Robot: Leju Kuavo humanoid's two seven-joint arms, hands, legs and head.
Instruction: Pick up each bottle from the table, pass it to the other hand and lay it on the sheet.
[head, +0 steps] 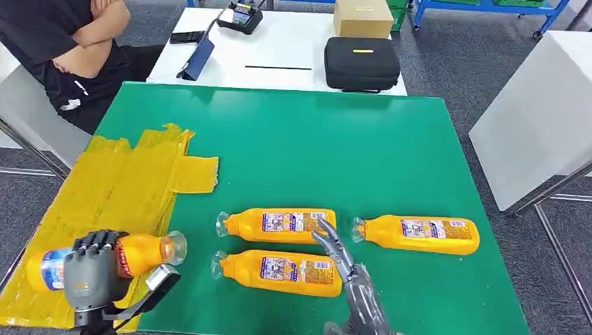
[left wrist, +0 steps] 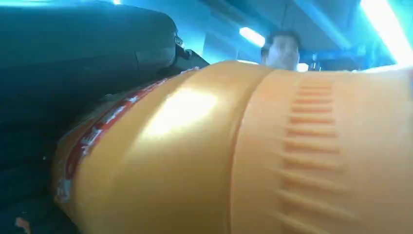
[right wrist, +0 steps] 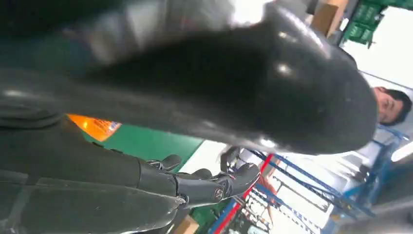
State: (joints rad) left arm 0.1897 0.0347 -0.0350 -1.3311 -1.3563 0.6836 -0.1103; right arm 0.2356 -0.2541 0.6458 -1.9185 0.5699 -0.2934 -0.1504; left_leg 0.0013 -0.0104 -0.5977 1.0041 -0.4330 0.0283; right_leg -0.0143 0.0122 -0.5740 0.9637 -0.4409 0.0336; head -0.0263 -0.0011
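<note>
Left hand [head: 89, 276] grips bottle [head: 143, 252] crosswise; cap rightward

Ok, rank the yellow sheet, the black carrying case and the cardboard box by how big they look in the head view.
1. Yellow sheet, by far the largest.
2. Black carrying case.
3. Cardboard box, smallest, though cut off by the picture's top edge and farther from the camera, so its real size is unsure.
</note>
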